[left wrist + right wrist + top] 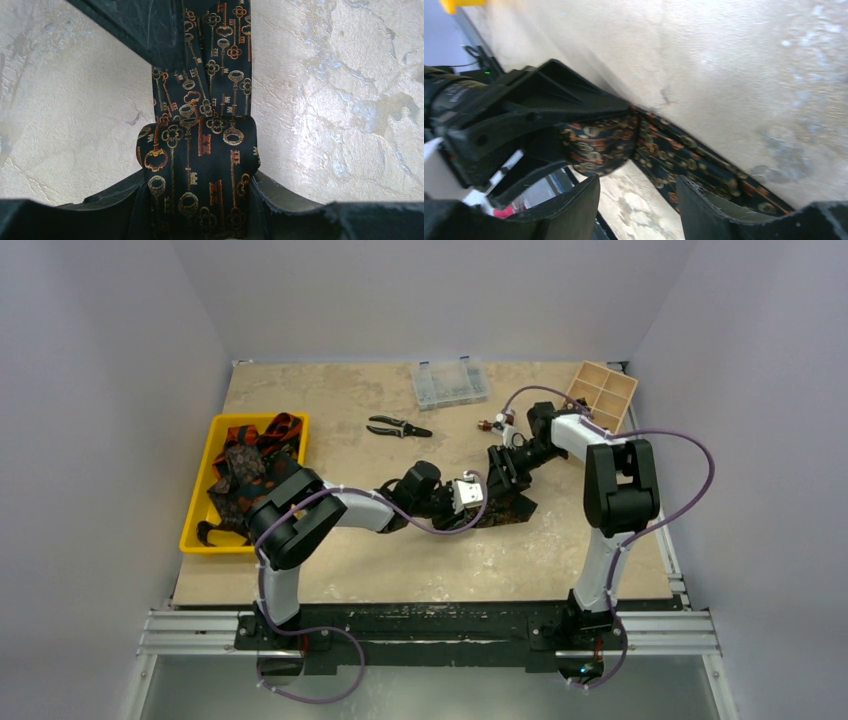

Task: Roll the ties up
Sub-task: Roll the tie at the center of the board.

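A dark navy tie with gold and orange keys lies mid-table. Its near end is wound into a roll, and a flat strip runs away from it. My left gripper is shut on the roll, one finger on each side; it also shows in the top view. My right gripper is open just beyond the roll and over the strip, holding nothing; it also shows from above. Its finger covers part of the strip. More ties are piled in a yellow bin.
Black-handled pliers lie behind the arms. A clear plastic parts box stands at the back centre and a wooden compartment tray at the back right. A small brown object lies by the right arm.
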Robot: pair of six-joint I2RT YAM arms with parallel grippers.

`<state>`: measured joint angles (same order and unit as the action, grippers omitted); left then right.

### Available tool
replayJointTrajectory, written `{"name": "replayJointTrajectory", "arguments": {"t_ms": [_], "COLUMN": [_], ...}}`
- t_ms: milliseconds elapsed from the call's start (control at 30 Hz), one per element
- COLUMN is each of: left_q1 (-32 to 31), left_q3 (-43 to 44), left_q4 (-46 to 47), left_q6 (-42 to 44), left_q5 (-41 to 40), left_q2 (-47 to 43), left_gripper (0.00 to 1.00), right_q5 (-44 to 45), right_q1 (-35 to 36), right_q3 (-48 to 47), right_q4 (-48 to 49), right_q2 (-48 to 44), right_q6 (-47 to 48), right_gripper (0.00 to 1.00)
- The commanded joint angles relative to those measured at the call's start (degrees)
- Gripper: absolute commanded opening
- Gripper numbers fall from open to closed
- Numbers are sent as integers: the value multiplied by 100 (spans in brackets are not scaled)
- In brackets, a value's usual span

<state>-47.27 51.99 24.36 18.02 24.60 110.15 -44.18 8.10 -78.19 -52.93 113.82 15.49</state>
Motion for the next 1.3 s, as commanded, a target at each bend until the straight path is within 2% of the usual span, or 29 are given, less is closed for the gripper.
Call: {"name": "replayJointTrajectory", "arguments": {"t_ms": [0, 267, 400, 433, 500, 533, 600, 700, 867, 1167, 1267], "left_q1": [-85, -101, -101, -100, -87, -63, 35, 91, 109, 112, 108], "left_q3": [126, 318, 332, 323, 329, 309, 117, -149, 134, 305, 256], "left_q4": [-1645, -2066, -2114, -2093, -2032, -1934, -1452, -452, 224, 1281, 1788], "left_q6": [324, 378, 409, 414, 370, 309, 137, -31, -288, -873, -1319], "left_q5": [-358, -421, -375, -344, -216, -102, 226, 696, 1008, 1564, 1653], "left_q2": [383, 482, 451, 429, 401, 373, 215, 24, 156, 457, 536], "left_gripper": [2, 3, 5, 7, 16, 26, 40, 54, 60, 61, 71], "right_q5": [-1189, -1509, -1003, -856, -546, -360, 53, 656, 1606, 2518, 2624], "right_q1": [118, 402, 410, 412, 384, 378, 377, 377, 383, 499, 508], "right_q3": [240, 453, 455, 454, 495, 527, 548, 543, 499, 558, 579], "right_q4": [224, 646, 688, 614, 540, 538, 545, 610, 734, 969, 996], "right_q2": [-295, 88, 219, 278, 366, 391, 469, 544, 538, 433, 460], "right_q6": [-257, -730, -725, -622, -507, -480, -416, -375, -298, -320, -372], "right_gripper": [59, 48, 31, 22, 2, 0, 0, 0, 0, 0, 0]}}
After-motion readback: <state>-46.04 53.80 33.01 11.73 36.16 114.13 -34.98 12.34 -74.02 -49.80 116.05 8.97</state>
